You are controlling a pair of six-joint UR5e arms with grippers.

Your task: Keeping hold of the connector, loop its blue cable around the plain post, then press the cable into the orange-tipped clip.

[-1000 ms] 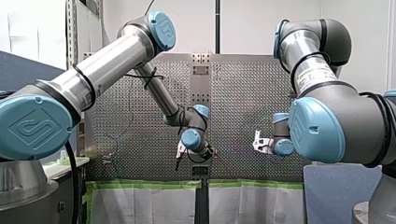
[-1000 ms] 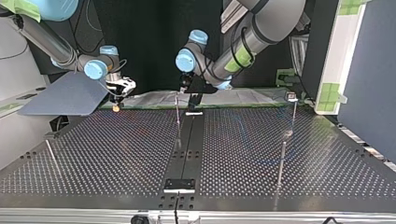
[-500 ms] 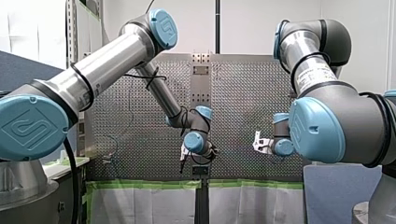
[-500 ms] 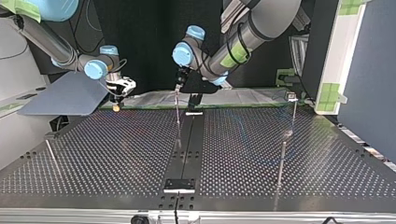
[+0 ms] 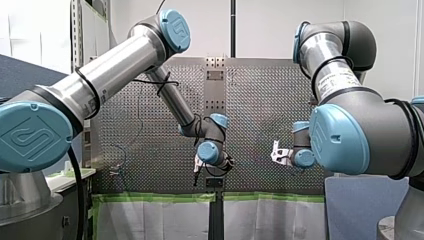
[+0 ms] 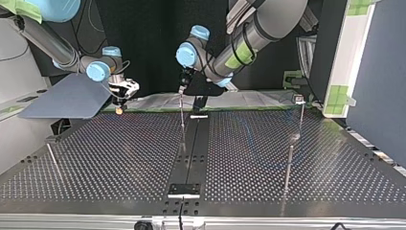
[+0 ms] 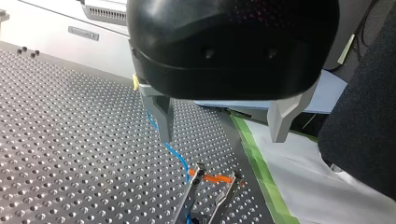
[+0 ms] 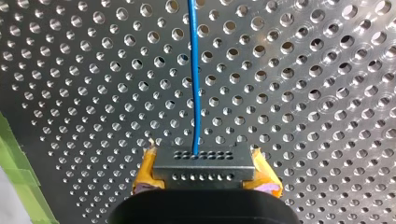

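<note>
Countless holes [image 8: 160, 61] dot the tabletop [image 5: 150, 125], green tape [image 5: 150, 197] along its lower edge; my left gripper [image 7: 222, 137] stands spread, my right gripper [image 8: 204, 175] pinches the connector [image 8: 204, 161].

My left gripper [image 6: 182, 92] hangs directly over a thin rod [image 6: 182, 119] near the table's [image 6: 119, 158] far edge, mid-view. My right gripper [image 6: 119, 105] sits at the view's left by the same edge. Another rod [image 6: 288, 165] stands well off at the right.
</note>
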